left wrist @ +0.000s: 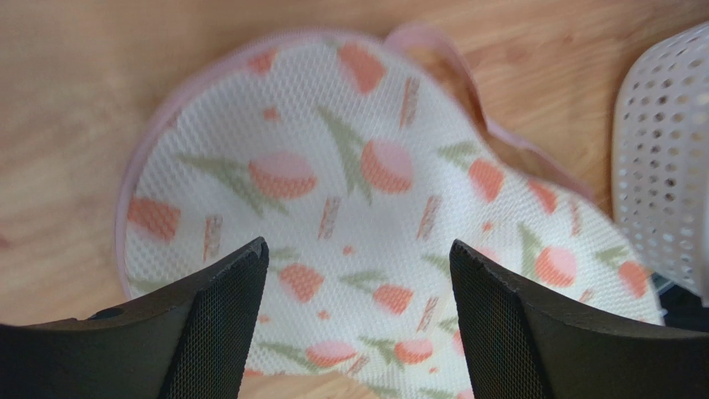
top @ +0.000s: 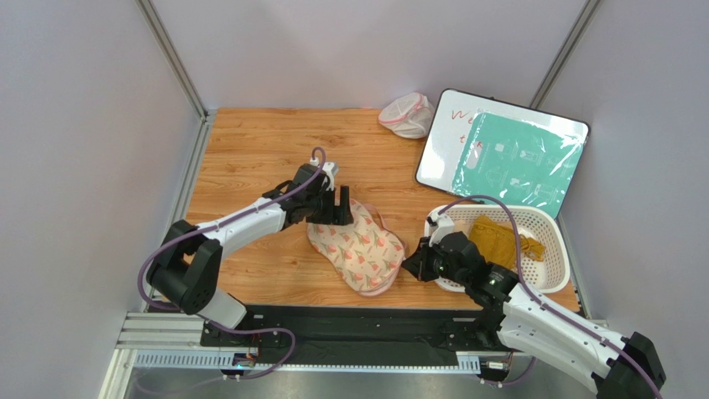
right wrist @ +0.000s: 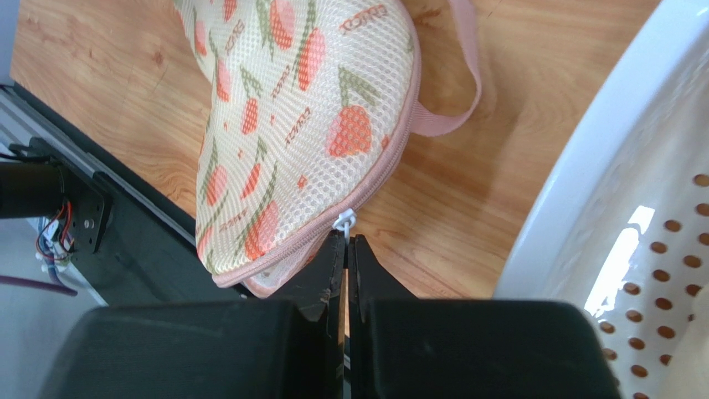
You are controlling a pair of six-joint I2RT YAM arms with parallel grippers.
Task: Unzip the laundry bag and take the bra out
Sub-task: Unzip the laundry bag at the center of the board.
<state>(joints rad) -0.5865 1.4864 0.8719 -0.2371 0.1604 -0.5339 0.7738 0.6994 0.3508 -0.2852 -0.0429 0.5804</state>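
Right wrist view: right gripper [right wrist: 346,245] nipped shut on the laundry bag's [right wrist: 291,108] zipper pull [right wrist: 344,221], so the wide-open left gripper [left wrist: 358,253] should pin the bag first.

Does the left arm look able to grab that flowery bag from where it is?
Probably yes: the left gripper hangs open directly above one end of the laundry bag, with nothing between them.

1. The laundry bag [top: 356,248] lies on the table [top: 250,150], near its middle.
2. A basket [top: 559,258] stands right of it, with a cloth [top: 499,239] inside.
3. A board [top: 499,150] lies behind the basket, and a mesh pouch [top: 408,115] sits to the board's left.
4. The left tool [top: 333,204] hangs over the bag's far end.
5. The right tool [top: 412,264] sits between bag and basket.
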